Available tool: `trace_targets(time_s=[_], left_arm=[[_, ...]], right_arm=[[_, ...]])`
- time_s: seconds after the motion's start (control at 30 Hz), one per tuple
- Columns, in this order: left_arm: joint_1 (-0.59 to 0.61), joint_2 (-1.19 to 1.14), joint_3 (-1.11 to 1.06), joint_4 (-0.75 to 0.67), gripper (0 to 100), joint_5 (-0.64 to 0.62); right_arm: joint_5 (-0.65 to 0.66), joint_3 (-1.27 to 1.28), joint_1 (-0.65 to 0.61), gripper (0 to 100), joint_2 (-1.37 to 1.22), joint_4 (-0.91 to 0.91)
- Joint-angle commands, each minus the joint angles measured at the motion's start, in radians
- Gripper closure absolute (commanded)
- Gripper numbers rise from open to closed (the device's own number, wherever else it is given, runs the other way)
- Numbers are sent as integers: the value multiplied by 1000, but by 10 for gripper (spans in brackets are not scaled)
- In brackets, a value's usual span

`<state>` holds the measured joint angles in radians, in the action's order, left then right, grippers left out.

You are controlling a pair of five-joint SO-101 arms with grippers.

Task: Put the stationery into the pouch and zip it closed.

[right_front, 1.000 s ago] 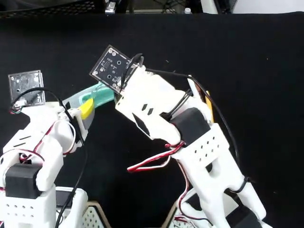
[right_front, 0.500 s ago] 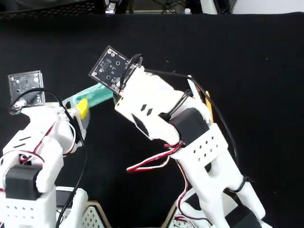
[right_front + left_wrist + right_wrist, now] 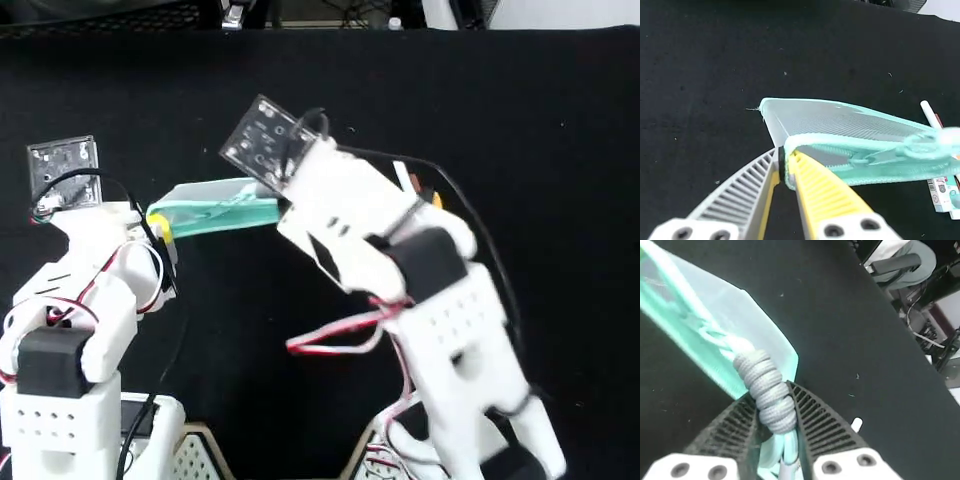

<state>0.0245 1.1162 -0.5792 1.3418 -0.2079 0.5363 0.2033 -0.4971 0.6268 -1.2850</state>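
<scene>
1. The black table (image 3: 520, 110) has wide bare cloth toward its far and right edges.
2. A mint pouch (image 3: 215, 218) is held stretched between the arms, left of centre; I cannot tell its contents.
3. The left gripper (image 3: 785, 167) pinches the pouch's end.
4. The right gripper (image 3: 774, 407) pinches the grey zip cord (image 3: 762, 385).
5. Some stationery (image 3: 941, 189) lies beside the pouch.

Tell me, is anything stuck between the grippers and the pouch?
Nothing visible is. The left gripper is shut on one end of the pouch. The right gripper is shut on the grey cord tied to the pouch, so both already hold it.
</scene>
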Motion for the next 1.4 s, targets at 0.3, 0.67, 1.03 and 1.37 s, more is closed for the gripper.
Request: trace_targets(time_s=[0.3,0.67,1.03,1.37], left_arm=[[59,8,19,-9,970,-11],[96,8,-48,-78,970,-11],[90,8,-56,-78,970,-11],[25,8,-58,-74,970,-15]], right_arm=[[75,85,232,986,302,-104],[74,292,333,986,308,41],[66,271,330,986,308,20],[-87,117,91,681,309,-176]])
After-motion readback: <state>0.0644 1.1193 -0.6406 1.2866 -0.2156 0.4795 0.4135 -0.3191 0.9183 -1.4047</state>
